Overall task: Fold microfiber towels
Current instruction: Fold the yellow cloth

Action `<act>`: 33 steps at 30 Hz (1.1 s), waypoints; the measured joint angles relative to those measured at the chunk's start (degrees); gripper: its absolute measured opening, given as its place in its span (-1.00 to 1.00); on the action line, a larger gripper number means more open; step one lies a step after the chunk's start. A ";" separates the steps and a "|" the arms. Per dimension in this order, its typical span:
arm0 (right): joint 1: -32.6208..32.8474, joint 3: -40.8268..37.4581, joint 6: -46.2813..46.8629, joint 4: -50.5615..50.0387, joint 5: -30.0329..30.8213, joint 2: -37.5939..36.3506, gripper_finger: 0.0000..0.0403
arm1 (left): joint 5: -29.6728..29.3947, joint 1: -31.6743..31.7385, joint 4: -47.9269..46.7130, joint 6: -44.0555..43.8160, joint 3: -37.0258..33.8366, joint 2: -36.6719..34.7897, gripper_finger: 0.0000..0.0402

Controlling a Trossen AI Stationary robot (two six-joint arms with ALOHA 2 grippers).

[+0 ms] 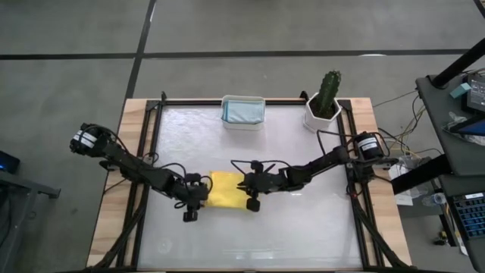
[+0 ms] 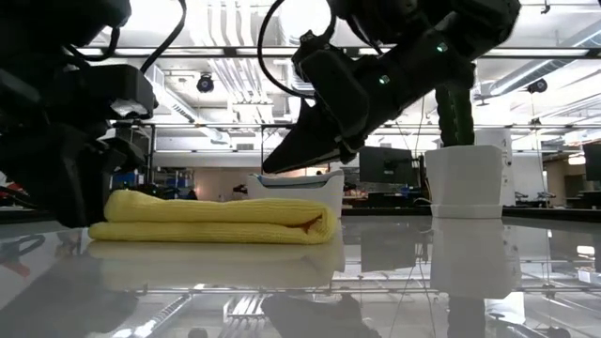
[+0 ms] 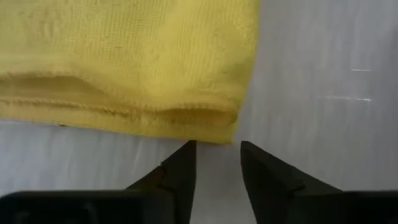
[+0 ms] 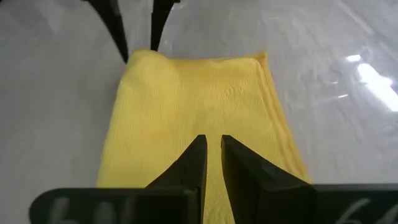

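Left wrist view shows the left gripper [image 3: 214, 152] with its jaws a little apart and nothing between them; the folded edge of the yellow microfiber towel [image 3: 124, 56] lies just ahead of the fingertips, apart from them. In the right wrist view the right gripper [image 4: 213, 146] has its jaws nearly together, only a narrow slit between, gripping nothing; its tips sit over the near part of the same folded cloth, though whether they touch it cannot be told. From above, the towel lies on the glossy white table [image 1: 303, 227] between the two grippers. Well beyond the jaws stand a white rectangular plastic tub [image 1: 243, 119] holding a pale blue-grey cloth [image 1: 242, 110], and a white pot with a green cactus [image 1: 326, 102]
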 joint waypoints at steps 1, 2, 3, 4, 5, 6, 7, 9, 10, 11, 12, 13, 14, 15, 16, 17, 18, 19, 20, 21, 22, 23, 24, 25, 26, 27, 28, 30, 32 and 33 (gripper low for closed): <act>-0.56 0.70 -0.08 -1.12 -0.78 0.00 -0.81 | 0.44 0.00 0.11 -0.06 -0.04 0.00 -0.43; -1.20 1.43 -0.19 -1.93 -2.11 0.00 -0.81 | 0.85 0.00 0.50 -0.09 -0.04 0.00 -0.40; -1.98 2.30 -0.42 -2.78 -4.21 0.00 -0.81 | 0.88 0.00 1.25 -0.12 -0.04 0.00 -0.39; -2.80 3.25 -0.47 -3.57 -6.95 0.07 -0.81 | 0.90 0.00 2.16 -0.12 -0.04 0.00 -0.37; -3.62 4.20 -0.47 -4.09 -9.43 0.30 -0.81 | 0.88 0.00 2.93 -0.12 -0.04 0.00 -0.37; -4.39 5.05 -0.67 -4.14 -11.81 0.45 -0.81 | 0.89 0.00 3.47 -0.12 -0.04 0.00 -0.37; -5.15 5.83 -1.23 -4.15 -13.81 0.85 -0.80 | 0.86 0.00 3.79 -0.12 -0.08 0.00 -0.37; -6.52 7.53 -3.32 -4.17 -16.92 1.77 -0.77 | 0.73 0.00 3.96 -0.20 -0.34 0.00 -0.37; -7.19 8.37 -3.97 -4.29 -17.94 2.54 -0.74 | 0.68 0.00 3.73 -0.26 -0.47 0.00 -0.37; -7.86 9.37 -4.91 -4.32 -18.97 3.20 -0.71 | 0.64 0.00 3.75 -0.26 -0.52 0.00 -0.36; -8.51 10.25 -5.52 -4.38 -20.16 3.80 -0.67 | 0.60 0.00 3.97 -0.23 -0.52 0.00 -0.36; -9.18 11.23 -6.47 -4.43 -21.30 4.74 -0.63 | 0.46 0.00 4.18 -0.19 -0.52 0.00 -0.36; -9.88 12.35 -7.46 -4.25 -22.54 5.47 -0.59 | 0.22 0.00 4.83 -0.15 -0.52 0.00 -0.36; -10.48 13.25 -8.67 -4.18 -23.77 6.28 -0.56 | -0.02 0.00 5.53 -0.05 -0.54 0.02 -0.36; -11.08 14.23 -10.04 -4.25 -25.02 7.19 -0.52 | -0.28 0.00 6.01 0.04 -0.54 0.02 -0.36; -11.64 15.30 -11.28 -4.23 -26.04 8.02 -0.49 | -0.34 0.00 6.51 0.06 -0.54 0.02 -0.36; -12.16 16.32 -12.49 -4.24 -26.89 9.05 -0.46 | -0.40 0.00 6.67 0.06 -0.54 0.02 -0.36; -12.64 17.40 -13.55 -4.39 -27.77 10.01 -0.44 | -0.51 0.00 6.78 0.01 -0.56 0.02 -0.36; -13.09 18.48 -14.47 -4.41 -28.57 10.98 -0.41 | -0.77 0.00 7.01 -0.09 -0.56 0.02 -0.36; -13.56 19.64 -15.44 -4.40 -29.50 12.06 -0.39 | -1.39 -0.04 6.96 -0.13 -0.56 0.02 -0.36; -14.02 20.73 -15.88 -4.45 -30.51 12.93 -0.37 | -1.80 -0.04 6.91 -0.17 -0.60 0.02 -0.36; -14.43 21.77 -16.38 -4.51 -31.24 13.90 -0.35 | -1.97 -0.04 6.91 -0.17 -0.60 0.02 -0.36; -14.75 22.85 -16.51 -4.49 -31.51 14.85 -0.33 | -2.38 -0.10 6.93 -0.18 -0.64 0.02 -0.36; -15.08 23.86 -16.83 -4.87 -31.74 15.72 -0.31 | -2.63 -0.11 6.93 -0.19 -0.66 0.02 -0.36; -15.44 24.92 -17.21 -5.76 -32.00 16.57 -0.30 | -2.94 -0.11 6.98 -0.19 -0.72 0.02 -0.36; -15.73 25.97 -17.67 -6.65 -32.19 17.49 -0.29 | -3.07 -0.11 7.09 -0.20 -0.83 0.02 -0.36; -15.96 27.04 -17.94 -7.22 -32.20 18.44 -0.28 | -3.11 -0.11 7.11 -0.21 -0.97 0.02 -0.36; -16.36 29.04 -17.99 -8.43 -32.22 20.31 -0.27 | -3.14 -0.11 6.99 -0.32 -1.22 0.02 -0.36; -16.48 30.35 -18.07 -9.24 -32.52 21.62 -0.27 | -3.14 -0.11 6.99 -0.62 -1.37 0.02 -0.36; -16.47 30.86 -18.29 -9.60 -32.66 22.04 -0.27 | -3.14 -0.11 7.03 -1.07 -1.46 0.02 -0.36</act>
